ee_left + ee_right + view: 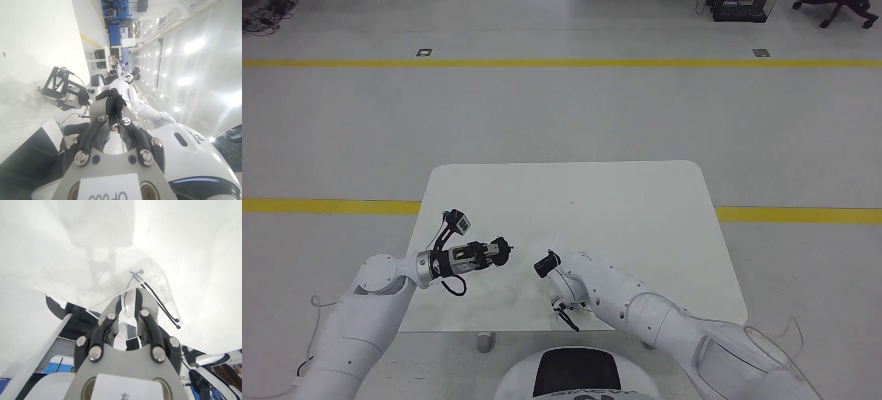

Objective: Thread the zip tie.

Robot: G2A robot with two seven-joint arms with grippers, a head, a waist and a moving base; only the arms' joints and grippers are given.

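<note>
Left gripper [113, 96]: fingers drawn together, dark pads meeting at the tips. Cannot tell whether anything is pinched there. It hangs above the white rounded table [642, 220], apart from the other arm.

Right gripper [128, 300]: jaws a little parted, tips at the edge of a clear acrylic tray [164, 283].

Risk, as I judge it: on closing, the pads may catch the tray edge along with the strap and drag the tray. The strap is thin and may also slide out sideways.

Position: a thin black plastic zip tie [125, 302] runs up the gap between the right jaws, seemingly touching neither pad. Its far end curls into the tray. Two more black zip ties [160, 307] lie side by side in the tray, just beside that gripper.
</note>
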